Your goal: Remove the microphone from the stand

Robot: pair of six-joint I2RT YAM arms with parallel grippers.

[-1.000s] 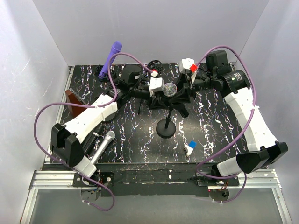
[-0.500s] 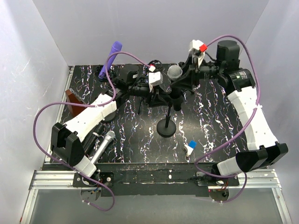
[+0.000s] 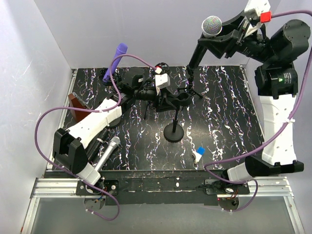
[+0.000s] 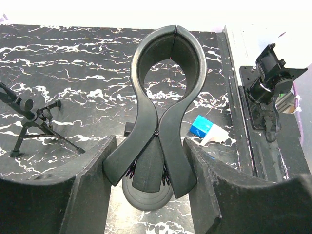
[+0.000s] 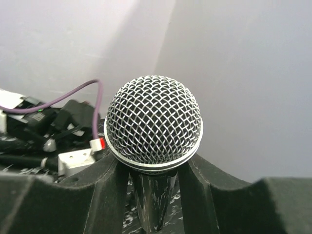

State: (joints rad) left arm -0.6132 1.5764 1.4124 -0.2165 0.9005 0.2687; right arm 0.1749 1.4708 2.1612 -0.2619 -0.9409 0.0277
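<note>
R gripper [image 5: 152, 175] fingers pinching mic [image 3: 212, 25] below head, high above stand [image 3: 173, 132], fully clear. L gripper [image 4: 151, 151] fingers releasing stand's clip [image 4: 156, 141] levers.

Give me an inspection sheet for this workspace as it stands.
Surface: black marbled tabletop; no spills seen.
Job's things: microphone held high, clear of the stand; the stand's clip is empty.
Clutter: purple microphone, silver microphone, small blue-and-white piece, small tripod, brown block.
Grippers: right gripper shut on the microphone; left gripper letting go of the clip's handles.
Cables: purple cables loop off both arms.
Surroundings: plain pale walls on three sides; metal rail at the near edge.
</note>
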